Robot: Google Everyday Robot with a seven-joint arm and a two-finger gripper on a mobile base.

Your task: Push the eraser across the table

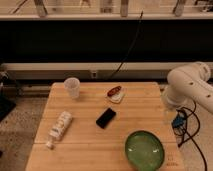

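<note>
The eraser (106, 118) is a flat black block lying at an angle near the middle of the light wooden table (140, 112). My white arm (187, 87) is folded beside the table's right edge. The gripper (170, 119) hangs below it, just off that edge, well to the right of the eraser and not touching it.
A clear cup (72, 87) stands at the back left. A white bottle (59, 127) lies on its side at the left. A small red-and-white object (115, 93) lies behind the eraser. A green bowl (145, 149) sits at the front right. Cables (182, 131) trail on the floor to the right.
</note>
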